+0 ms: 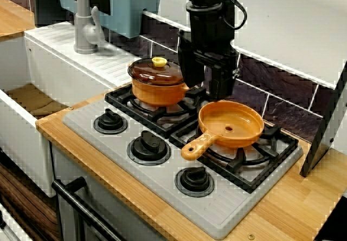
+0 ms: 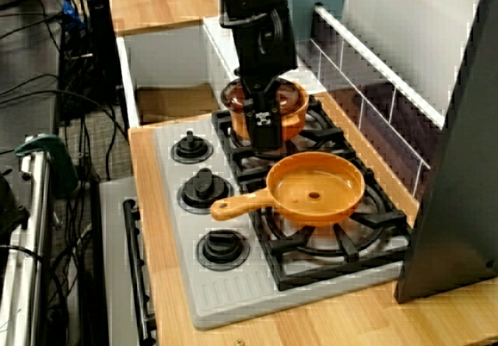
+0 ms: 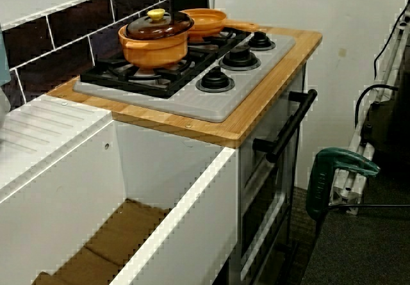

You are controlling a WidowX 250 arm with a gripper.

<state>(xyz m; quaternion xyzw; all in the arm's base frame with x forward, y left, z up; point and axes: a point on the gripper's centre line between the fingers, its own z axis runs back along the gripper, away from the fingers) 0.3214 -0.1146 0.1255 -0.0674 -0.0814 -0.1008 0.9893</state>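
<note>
2 orange pieces of cookware sit on the grey hob, and the black gripper hangs low between them, over the hob's rear grates. Seen from the front, the empty frying pan rests on the hob's right burner. Its handle points out toward the hob's 3 black knobs. The pot stands on the hob's left rear burner under a brown lid with a yellow knob.

In the view from the side, the gripper sits just in front of the pot's wall and near the pan's far rim, apparently touching neither. Its fingers are wide apart.

The pan looks like moulded plastic: probably light, stiff and smooth enough to slip. The handle seems the surest hold, close to the bowl so that it does not tip, with the thin rim second. The pot's lid looks loose, so its knob would likely lift only the lid.
</note>
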